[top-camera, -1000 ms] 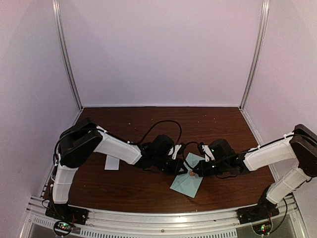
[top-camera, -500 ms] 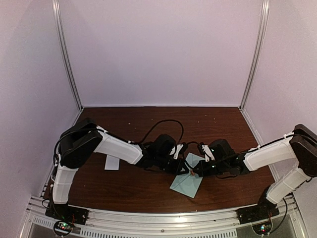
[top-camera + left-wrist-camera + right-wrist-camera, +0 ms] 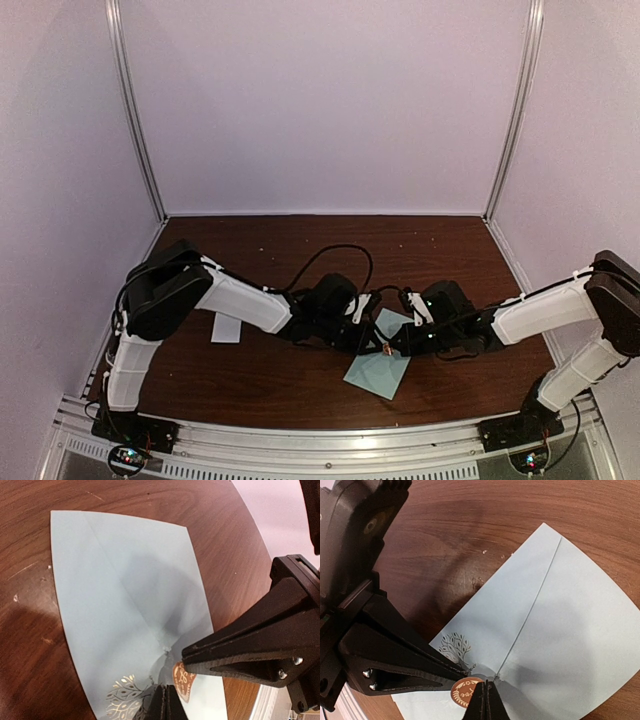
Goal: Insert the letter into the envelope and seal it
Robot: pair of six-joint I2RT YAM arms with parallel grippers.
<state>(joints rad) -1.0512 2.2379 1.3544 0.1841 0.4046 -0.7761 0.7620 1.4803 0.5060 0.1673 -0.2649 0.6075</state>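
The pale blue envelope (image 3: 378, 372) (image 3: 125, 595) (image 3: 560, 625) lies flat on the brown table with its pointed flap folded down. A round brown sticker (image 3: 385, 349) (image 3: 182, 682) (image 3: 462, 692) sits at the flap's tip, beside a printed tree motif (image 3: 455, 645). My left gripper (image 3: 373, 341) (image 3: 167, 705) is shut, its tip down on the envelope next to the sticker. From the other side my right gripper (image 3: 392, 347) (image 3: 485, 702) is also shut, with its tip at the sticker's edge. The two tips nearly meet. The letter is out of view.
A small white paper strip (image 3: 226, 329) lies on the table to the left, in front of the left arm. Black cables (image 3: 335, 255) loop over the table behind the grippers. White walls close in the back and both sides.
The left arm has edged a little to the right, bringing its shut tip closer to the sticker. The right arm and the envelope have stayed put.
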